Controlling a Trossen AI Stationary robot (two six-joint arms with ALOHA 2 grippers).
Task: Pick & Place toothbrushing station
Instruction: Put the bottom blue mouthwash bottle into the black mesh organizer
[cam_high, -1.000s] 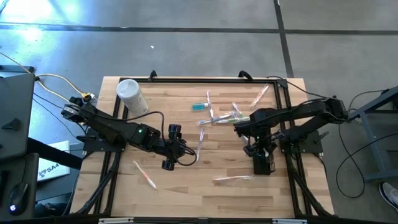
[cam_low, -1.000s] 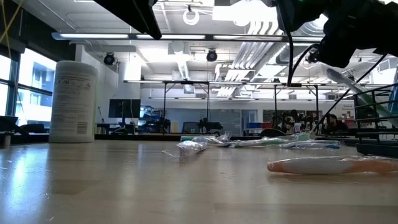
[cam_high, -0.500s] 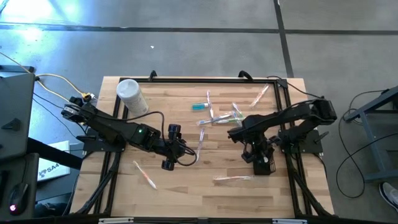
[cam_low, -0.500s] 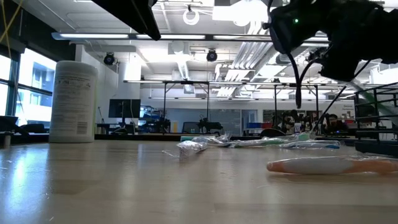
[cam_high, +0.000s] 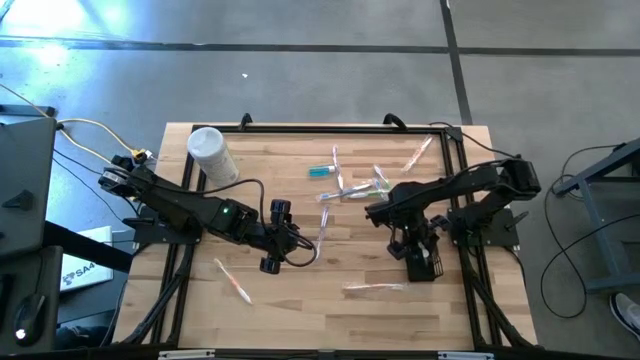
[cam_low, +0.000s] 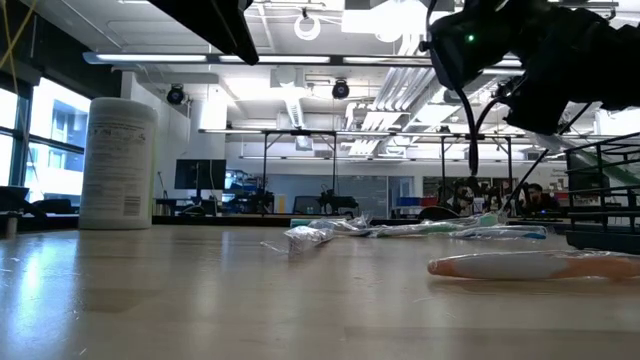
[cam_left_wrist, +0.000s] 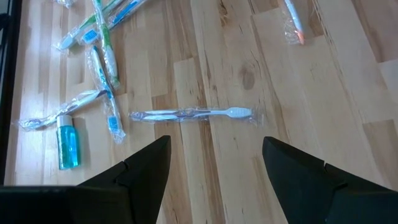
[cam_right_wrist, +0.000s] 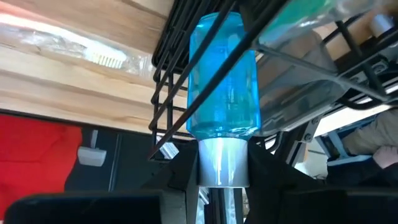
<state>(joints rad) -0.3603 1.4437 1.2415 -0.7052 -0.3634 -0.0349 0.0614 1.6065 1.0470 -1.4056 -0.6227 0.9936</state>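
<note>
My right gripper (cam_high: 420, 250) stands over the black wire holder (cam_high: 427, 264) at the table's right and is shut on a blue clear bottle (cam_right_wrist: 224, 74) with a silver cap. The holder's wires (cam_right_wrist: 177, 81) cross in front of the bottle. My left gripper (cam_high: 278, 240) is open and empty at mid-table. In the left wrist view its fingers (cam_left_wrist: 211, 168) stand short of a wrapped toothbrush (cam_left_wrist: 193, 114) lying flat on the wood. More wrapped toothbrushes (cam_high: 360, 188) and a second teal bottle (cam_high: 322, 171) lie at the far middle. My right gripper pinches the bottle's silver cap (cam_right_wrist: 222, 163) between its two fingers. The fingers come from above, pointing down along the bottle. The bottle's body reaches past the fingertips in among the holder's wires. Whether its far end rests on anything is hidden.
A white canister (cam_high: 212, 155) stands at the far left. Single wrapped toothbrushes lie at the near left (cam_high: 232, 280), the near right (cam_high: 372, 288) and the far right (cam_high: 418, 152). A black frame runs along the table's edges (cam_high: 300, 128).
My right arm has sunk a little, its gripper staying over the holder with the bottle.
</note>
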